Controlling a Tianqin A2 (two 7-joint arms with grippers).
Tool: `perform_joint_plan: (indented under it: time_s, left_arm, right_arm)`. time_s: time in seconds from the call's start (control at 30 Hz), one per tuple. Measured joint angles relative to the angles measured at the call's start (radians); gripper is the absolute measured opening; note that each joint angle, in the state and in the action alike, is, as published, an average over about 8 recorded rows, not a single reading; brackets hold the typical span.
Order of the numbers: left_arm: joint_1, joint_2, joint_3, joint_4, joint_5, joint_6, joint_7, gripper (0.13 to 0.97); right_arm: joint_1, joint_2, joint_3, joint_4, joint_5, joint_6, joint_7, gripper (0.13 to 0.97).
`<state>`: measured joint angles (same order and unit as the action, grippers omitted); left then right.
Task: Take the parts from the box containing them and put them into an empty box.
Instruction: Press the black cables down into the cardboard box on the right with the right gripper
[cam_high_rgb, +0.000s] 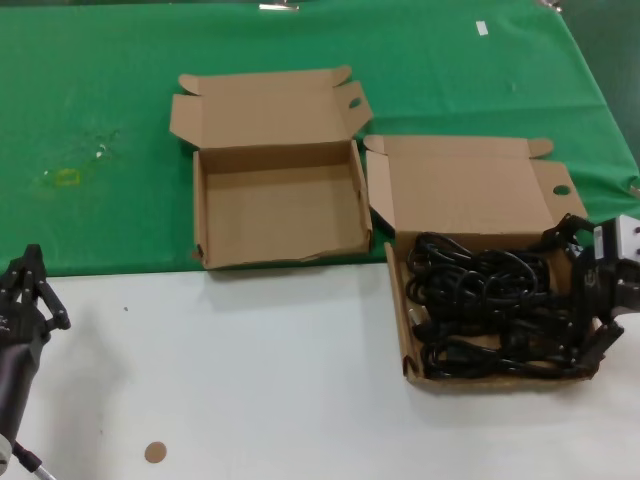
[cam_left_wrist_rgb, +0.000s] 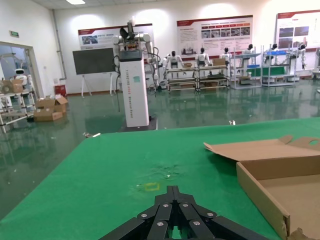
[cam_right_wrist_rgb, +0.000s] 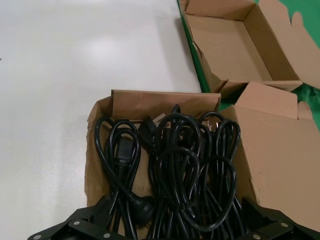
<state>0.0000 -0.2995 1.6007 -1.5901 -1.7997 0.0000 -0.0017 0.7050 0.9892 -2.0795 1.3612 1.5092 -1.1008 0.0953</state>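
Two cardboard boxes are sitting open on the table: one empty box (cam_high_rgb: 280, 205) and one box holding cables (cam_high_rgb: 470, 190). The black power cables (cam_high_rgb: 490, 310) are lying tangled in a single pile, so the number of bundles is not showing clearly; at least three coils are appearing in the right wrist view. Two grippers are showing, the left gripper (cam_high_rgb: 25, 290) and the right gripper (cam_high_rgb: 590, 300).

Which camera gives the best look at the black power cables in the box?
The right wrist view: the power cables fill it, with single loops and a moulded plug easy to tell apart. The head view shows the same cables only as a dark tangle in the longer box, partly behind the right gripper. The left wrist view shows none.
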Motion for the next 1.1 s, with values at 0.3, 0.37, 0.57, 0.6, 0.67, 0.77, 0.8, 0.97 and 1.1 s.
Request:
perform_joint_plan:
  time_s: [0.3,0.37,0.57,0.6,0.67,0.77,0.8,0.97,1.1]
  left_arm:
    - [0.000,0.000,0.000,0.000,0.000,0.000,0.000,0.144]
    - [0.000,0.000,0.000,0.000,0.000,0.000,0.000,0.144]
    - [0.000,0.000,0.000,0.000,0.000,0.000,0.000,0.144]
    - [0.000,0.000,0.000,0.000,0.000,0.000,0.000,0.144]
    - [0.000,0.000,0.000,0.000,0.000,0.000,0.000,0.144]
    - [0.000,0.000,0.000,0.000,0.000,0.000,0.000,0.144]
    - [0.000,0.000,0.000,0.000,0.000,0.000,0.000,0.144]
    - [0.000,0.000,0.000,0.000,0.000,0.000,0.000,0.144]
    - [0.000,0.000,0.000,0.000,0.000,0.000,0.000,0.144]
  right_arm:
    - [0.015,-0.071,0.006,-0.058,-0.057,0.001,-0.023,0.895]
    - [0.016,-0.080,0.007,-0.069,-0.067,0.000,-0.025,0.878]
    - [0.016,-0.098,0.011,-0.089,-0.089,-0.006,-0.027,0.775]
    - [0.016,-0.100,0.012,-0.090,-0.092,-0.007,-0.026,0.758]
    - [0.017,-0.104,0.015,-0.092,-0.097,-0.009,-0.024,0.732]
    - [0.018,-0.108,0.018,-0.090,-0.106,-0.012,-0.019,0.654]
    - [0.019,-0.109,0.019,-0.089,-0.108,-0.013,-0.017,0.628]
    - [0.021,-0.113,0.025,-0.081,-0.119,-0.018,-0.008,0.550]
    - [0.018,-0.114,0.028,-0.075,-0.125,-0.021,-0.003,0.500]
